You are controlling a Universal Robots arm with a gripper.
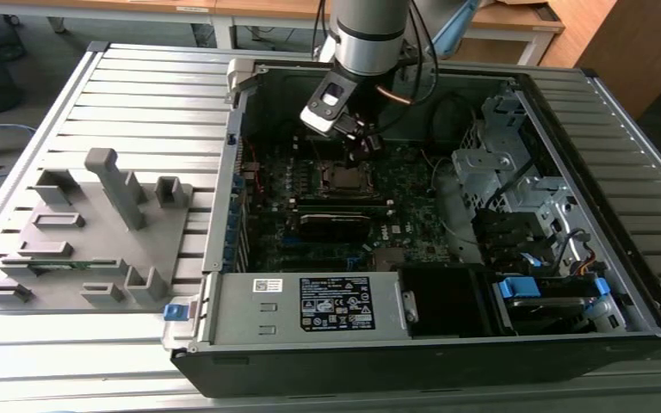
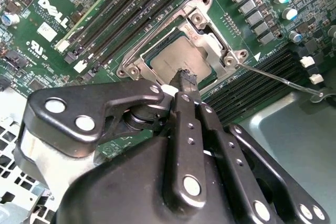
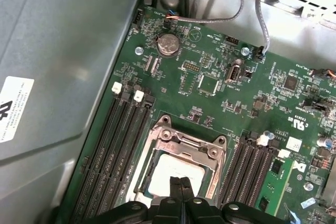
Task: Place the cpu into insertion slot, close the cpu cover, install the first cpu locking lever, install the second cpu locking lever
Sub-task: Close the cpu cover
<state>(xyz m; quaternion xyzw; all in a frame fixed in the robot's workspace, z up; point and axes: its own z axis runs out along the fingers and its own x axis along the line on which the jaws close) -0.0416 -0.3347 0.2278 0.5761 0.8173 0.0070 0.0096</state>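
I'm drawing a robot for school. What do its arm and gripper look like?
The arm is a round silver-grey tube with a black band, and black cables hang beside it. The gripper is black metal: flat jointed bars with shiny silver pins and thin fingers.

The room light is even and falls from overhead. At the exterior view's left the ribbed worktop (image 1: 135, 86) is a bright pale grey, with only thin shadow lines between its ribs. The grey fixture block (image 1: 101, 258) throws short, soft shadows. The open computer case (image 1: 423, 366) is far dimmer inside, its motherboard (image 1: 285, 185) sunk in shade at the middle of the frame, while the white label (image 1: 336, 303) at lower centre stands out bright. In the second wrist view the cpu cover (image 2: 212, 43) glints and the black gripper (image 2: 185, 77) carries soft grey highlights. In the first wrist view the cpu (image 3: 176, 169) washes out almost white, and the grey panel (image 3: 58, 45) beside the board shows a broad, dull sheen.
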